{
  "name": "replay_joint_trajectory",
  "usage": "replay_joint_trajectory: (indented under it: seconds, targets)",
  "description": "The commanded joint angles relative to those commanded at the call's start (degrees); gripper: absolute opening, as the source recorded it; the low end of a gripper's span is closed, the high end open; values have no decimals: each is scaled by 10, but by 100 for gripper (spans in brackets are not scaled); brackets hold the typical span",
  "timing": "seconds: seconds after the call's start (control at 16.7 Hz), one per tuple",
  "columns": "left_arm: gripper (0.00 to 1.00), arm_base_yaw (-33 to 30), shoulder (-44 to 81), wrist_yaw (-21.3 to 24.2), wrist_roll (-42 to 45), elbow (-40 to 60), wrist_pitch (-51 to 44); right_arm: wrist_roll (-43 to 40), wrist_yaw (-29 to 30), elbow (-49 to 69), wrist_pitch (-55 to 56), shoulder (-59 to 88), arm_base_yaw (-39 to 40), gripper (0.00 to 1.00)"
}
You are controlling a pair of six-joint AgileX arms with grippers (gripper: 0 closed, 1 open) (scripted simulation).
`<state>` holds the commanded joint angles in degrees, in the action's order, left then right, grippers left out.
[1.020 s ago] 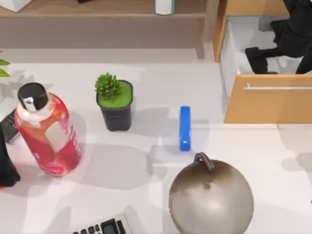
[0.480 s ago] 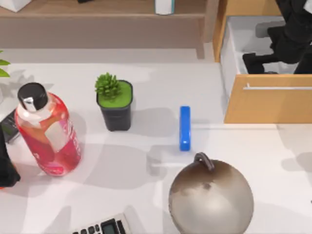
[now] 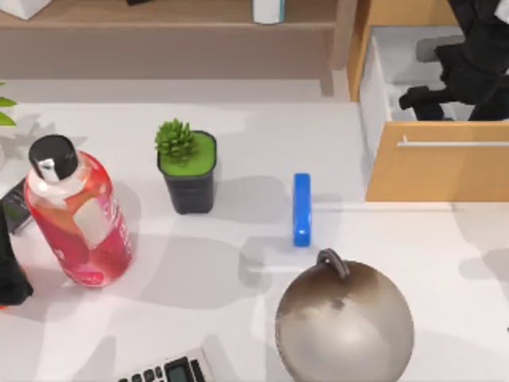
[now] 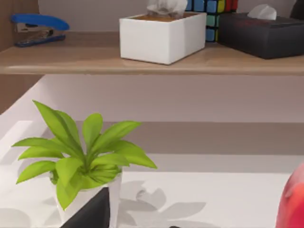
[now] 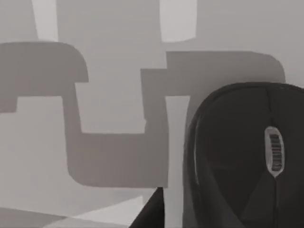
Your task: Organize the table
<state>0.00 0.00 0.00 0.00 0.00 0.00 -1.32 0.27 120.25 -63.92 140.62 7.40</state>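
The desk [image 3: 238, 334] is seen from above as a broad, smooth, white to pale-grey surface that spreads across the lower part of the top view, crossed by soft grey shadows. At its left side a pink bottle [image 3: 79, 219] with a black cap is stood, with a dark flat device [image 3: 14, 205] partly hidden just beside it. A small black pot with a green succulent [image 3: 187, 169] is placed near the middle, and a blue bar [image 3: 301, 208] is laid flat to its right, apart from it. A round grey metallic ball with a small loop [image 3: 344, 318] is set at the front, just below the bar. Part of a calculator [image 3: 167, 371] is seen at the front edge. Behind the desk a brown wooden shelf [image 3: 159, 20] is placed, and at the right an open drawer [image 3: 437, 171] with a wood front and white inside is shown. The right gripper [image 3: 425, 102] is held over the inside of the drawer, where a black computer mouse [image 5: 247, 156] is seen lying on the white floor in the right wrist view; whether its fingers are apart or together cannot be told. The left arm [image 3: 9, 274] is parked at the desk's left edge, and the state of its fingers cannot be told. In the left wrist view a leafy green plant [image 4: 80, 152] in a white pot, a white tissue box [image 4: 161, 35], a blue stapler [image 4: 38, 26] and a dark tissue box [image 4: 266, 33] are seen.
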Motion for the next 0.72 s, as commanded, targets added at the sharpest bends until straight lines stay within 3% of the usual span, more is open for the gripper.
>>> replay_joint_trajectory:
  seconds: [0.36, 0.72]
  targets:
    - [100, 0, 0, 0, 0, 0, 0, 0, 0, 0, 0, 0, 0, 2]
    - [100, 0, 0, 0, 0, 0, 0, 0, 0, 0, 0, 0, 0, 0]
